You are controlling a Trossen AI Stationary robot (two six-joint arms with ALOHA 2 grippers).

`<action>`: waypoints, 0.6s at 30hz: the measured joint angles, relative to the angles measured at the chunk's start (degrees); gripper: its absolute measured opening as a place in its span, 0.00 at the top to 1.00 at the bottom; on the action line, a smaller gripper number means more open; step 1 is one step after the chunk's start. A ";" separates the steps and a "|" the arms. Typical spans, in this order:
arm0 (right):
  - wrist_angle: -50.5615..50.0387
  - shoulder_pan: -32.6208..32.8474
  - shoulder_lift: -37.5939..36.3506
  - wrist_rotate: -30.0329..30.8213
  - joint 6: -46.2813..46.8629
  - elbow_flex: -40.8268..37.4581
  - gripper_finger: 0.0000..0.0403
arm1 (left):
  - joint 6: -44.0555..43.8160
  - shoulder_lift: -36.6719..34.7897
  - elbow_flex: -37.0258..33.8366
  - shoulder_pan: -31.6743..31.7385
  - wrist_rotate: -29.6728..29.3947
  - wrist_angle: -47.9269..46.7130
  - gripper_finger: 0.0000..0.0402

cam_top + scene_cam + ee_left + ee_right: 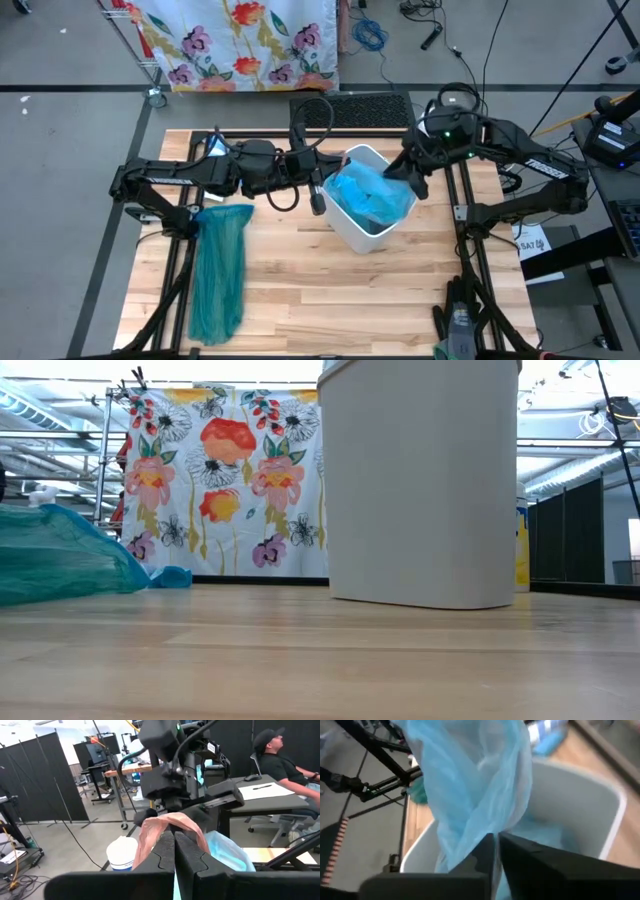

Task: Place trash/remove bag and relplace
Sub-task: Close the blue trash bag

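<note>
A teal-green bag (pixel 218 268) lies by the surface's (pixel 300 300) left edge. The left gripper (pixel 318 198) hangs clenched on plastic beside the white bin's (pixel 362 236) left rim. The bag (pixel 368 192) sits bunched in the bin, mid-surface. The right gripper (pixel 414 182), at the bin's right rim, pinches the bag's plastic.

The bin (pixel 366 228) mouth is blocked by the pale blue bag (pixel 372 195) and both grippers at its rim. The teal bag (pixel 220 270) occupies the table's (pixel 330 300) left side; the front stands open.
</note>
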 joint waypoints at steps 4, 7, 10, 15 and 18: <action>3.68 -0.19 -0.10 2.75 -2.00 0.00 0.99 | 0.00 0.00 0.00 0.00 0.00 0.00 1.00; 4.80 -0.92 -0.78 2.76 -2.18 0.00 1.00 | 0.00 0.00 0.00 0.00 0.00 -0.02 1.00; 4.83 -1.77 -2.00 2.84 -2.95 0.00 1.00 | 0.00 0.00 0.00 0.00 0.00 -0.12 1.00; 13.75 -2.40 -3.78 2.94 -4.97 0.00 1.00 | -0.05 0.00 0.00 0.00 0.00 -1.39 1.00; 21.30 -2.22 -4.04 2.43 -5.36 0.00 1.00 | -0.04 0.00 0.00 0.00 -0.01 -1.34 1.00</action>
